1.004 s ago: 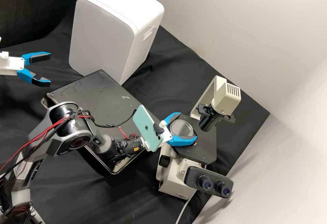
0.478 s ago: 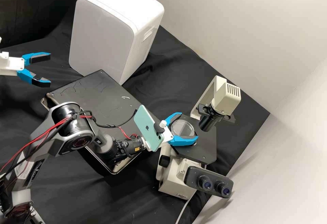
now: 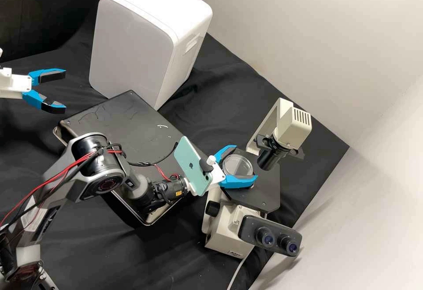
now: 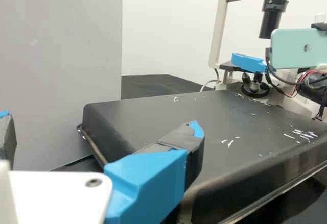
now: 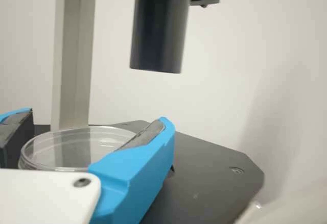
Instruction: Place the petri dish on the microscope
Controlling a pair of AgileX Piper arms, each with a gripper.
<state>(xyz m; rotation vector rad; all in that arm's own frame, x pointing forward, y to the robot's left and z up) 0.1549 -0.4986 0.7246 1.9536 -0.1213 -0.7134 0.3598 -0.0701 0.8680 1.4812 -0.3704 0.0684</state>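
1. The round, clear plastic petri dish (image 3: 236, 165) sits clasped between the right tool's (image 3: 240, 165) blue fingers (image 3: 235, 183), over the microscope's (image 3: 229, 224) flat black stage (image 3: 266, 191).
2. The left tool (image 3: 59, 88) gapes wide above the cloth-draped black desk (image 3: 246, 87).
3. Since a second ago the right arm (image 3: 94, 173) has edged slightly toward the microscope.

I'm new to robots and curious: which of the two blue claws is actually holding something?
The right gripper over the microscope stage: its fingers clasp the clear petri dish. The left gripper hangs open, empty.

Plain white wall (image 3: 308, 25), black cloth-draped bench (image 3: 229, 91), even light
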